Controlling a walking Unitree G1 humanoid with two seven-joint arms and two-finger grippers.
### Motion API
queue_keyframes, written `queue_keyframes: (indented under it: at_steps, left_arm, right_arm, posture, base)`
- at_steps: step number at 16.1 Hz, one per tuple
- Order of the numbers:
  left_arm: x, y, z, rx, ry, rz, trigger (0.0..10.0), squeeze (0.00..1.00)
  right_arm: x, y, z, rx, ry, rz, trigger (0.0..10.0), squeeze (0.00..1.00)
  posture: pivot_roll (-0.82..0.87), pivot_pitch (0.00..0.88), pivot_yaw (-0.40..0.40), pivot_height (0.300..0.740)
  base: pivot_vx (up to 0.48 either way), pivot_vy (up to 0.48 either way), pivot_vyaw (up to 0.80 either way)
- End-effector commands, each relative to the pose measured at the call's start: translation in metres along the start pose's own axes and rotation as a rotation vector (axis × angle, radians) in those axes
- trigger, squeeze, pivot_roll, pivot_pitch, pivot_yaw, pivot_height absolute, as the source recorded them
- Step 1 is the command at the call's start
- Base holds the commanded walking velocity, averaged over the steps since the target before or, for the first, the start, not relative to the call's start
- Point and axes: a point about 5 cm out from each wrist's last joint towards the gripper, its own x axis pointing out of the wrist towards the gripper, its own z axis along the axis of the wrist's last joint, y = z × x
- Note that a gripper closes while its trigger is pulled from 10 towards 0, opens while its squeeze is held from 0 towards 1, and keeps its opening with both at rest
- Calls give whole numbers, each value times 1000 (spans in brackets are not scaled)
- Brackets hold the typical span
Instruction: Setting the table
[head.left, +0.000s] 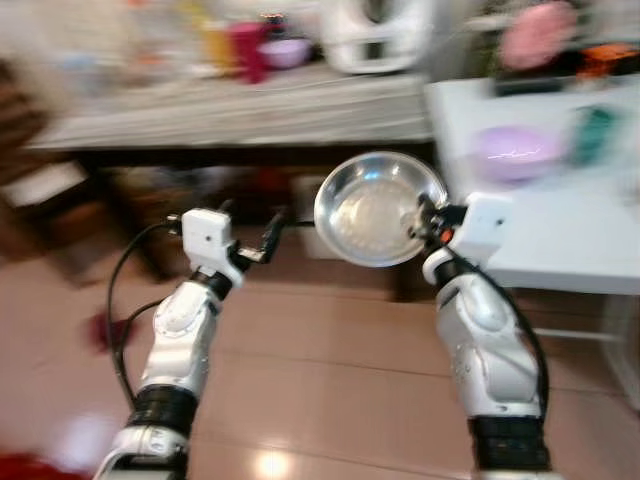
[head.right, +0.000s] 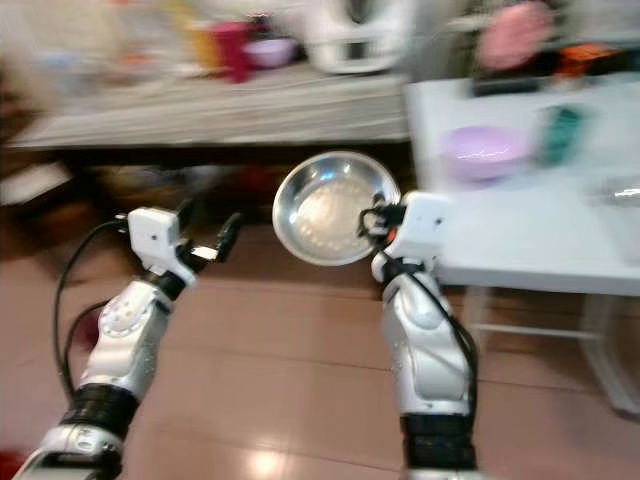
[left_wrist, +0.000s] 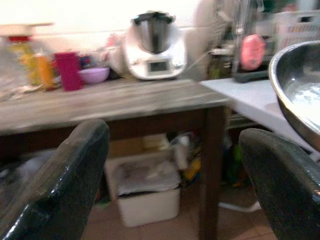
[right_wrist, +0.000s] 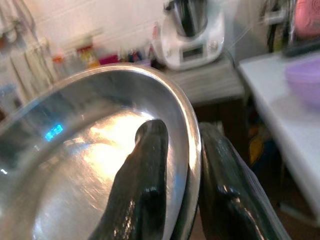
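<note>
Right wrist view: right gripper (right_wrist: 182, 165) clamped on the rim of a steel bowl (right_wrist: 85, 160), 1 finger (right_wrist: 145, 185) inside the bowl, the other outside against the wall. Left eye view: bowl (head.left: 378, 208) held in the air in front of the robot, tipped up on edge so its open face points back toward the camera; round, so no long axis. It sits just left of the white table (head.left: 560, 230) and nearer than the wooden counter (head.left: 250, 115).

Left gripper (head.left: 268, 240) raised at about the same height, left of the bowl and apart from it. Left wrist view: its 2 fingers (left_wrist: 55, 185) spread wide, nothing between them; bowl edge (left_wrist: 295, 90) visible beside 1 finger.

On the white table: purple bowl (head.left: 515, 152), teal cup (head.left: 592, 133). Far on the counter: white appliance (head.left: 375, 35), red cup (head.left: 247, 48). Head views blurred.
</note>
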Motion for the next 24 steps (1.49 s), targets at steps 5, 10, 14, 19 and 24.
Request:
queue_keyframes:
  at_steps: [5, 10, 14, 19, 24]
  left_arm:
    - [-1, 2, 3, 9, -12, -13, 10000, 0]
    - [-3, 0, 3, -7, -23, -25, 10000, 0]
    - [-2, -4, 3, -25, -31, -36, 10000, 0]
    - [-1, -5, 3, -26, -30, -37, 10000, 0]
    - [0, -5, 1, 1, -11, -9, 10000, 0]
  right_arm:
    - [3, 3, 3, 17, -25, -9, 10000, 0]
    - [2, 1, 2, 28, -19, -18, 10000, 0]
    - [2, 1, 2, 28, -18, -17, 10000, 0]
    - [1, 2, 2, 3, -25, -4, 10000, 0]
    - [0, -1, 1, 0, -19, -11, 10000, 0]
  posture:
    - [-253, 0, 112, 740]
    - [-256, 0, 106, 740]
    - [-258, 0, 105, 740]
    - [-262, 0, 106, 740]
    - [-266, 7, 108, 740]
  base:
    - [0, 76, 0]
    - [347, 0, 0]
    - [480, 0, -623]
    - [480, 0, 0]
    - [476, 0, 427]
